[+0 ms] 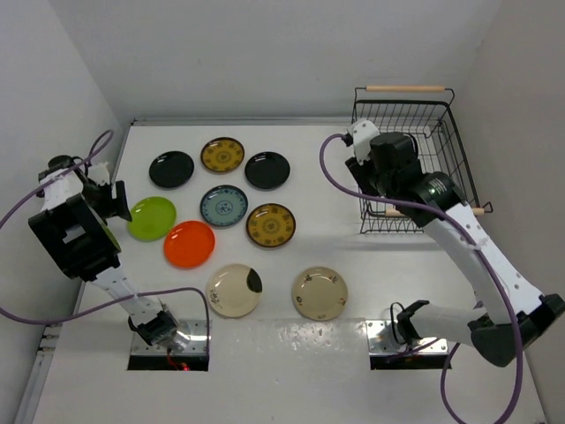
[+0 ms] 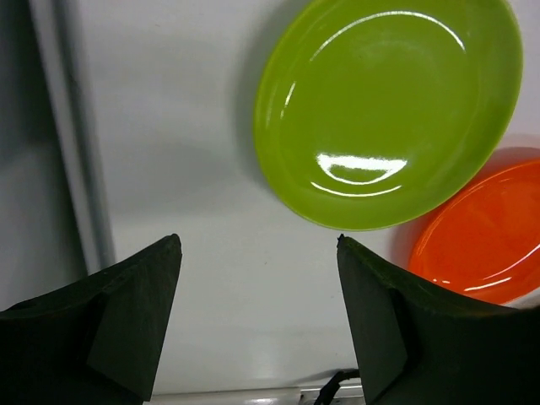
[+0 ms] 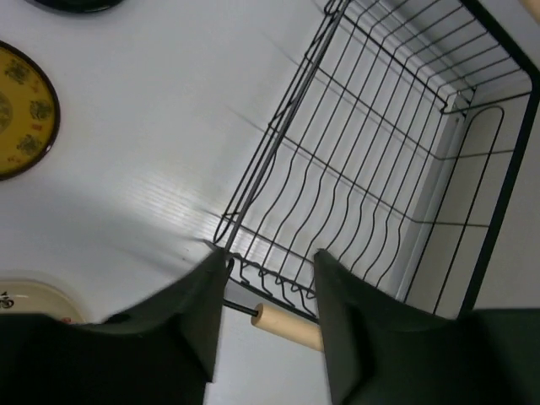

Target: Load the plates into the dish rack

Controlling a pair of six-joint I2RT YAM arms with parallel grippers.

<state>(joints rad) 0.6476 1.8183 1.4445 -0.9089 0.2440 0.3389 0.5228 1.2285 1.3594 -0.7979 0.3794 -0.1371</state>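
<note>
Several small plates lie flat on the white table: two glossy black (image 1: 170, 169) (image 1: 267, 170), two mustard-yellow (image 1: 222, 155) (image 1: 271, 224), a blue-grey one (image 1: 223, 206), lime green (image 1: 151, 218), orange-red (image 1: 189, 244) and two cream (image 1: 234, 290) (image 1: 320, 292). The black wire dish rack (image 1: 456, 141) stands at the back right and holds no plates. My left gripper (image 2: 257, 240) is open and empty over bare table, just left of the lime green plate (image 2: 388, 110). My right gripper (image 3: 270, 253) is open and empty above the rack's near left corner (image 3: 224, 232), over its wooden handle (image 3: 287, 325).
The side wall and table edge run close to the left gripper (image 2: 76, 169). The orange-red plate (image 2: 481, 236) touches the lime one's edge. A mustard-yellow plate (image 3: 21, 110) and a cream plate's rim (image 3: 25, 299) show left of the rack. Walls close in behind and right of the rack.
</note>
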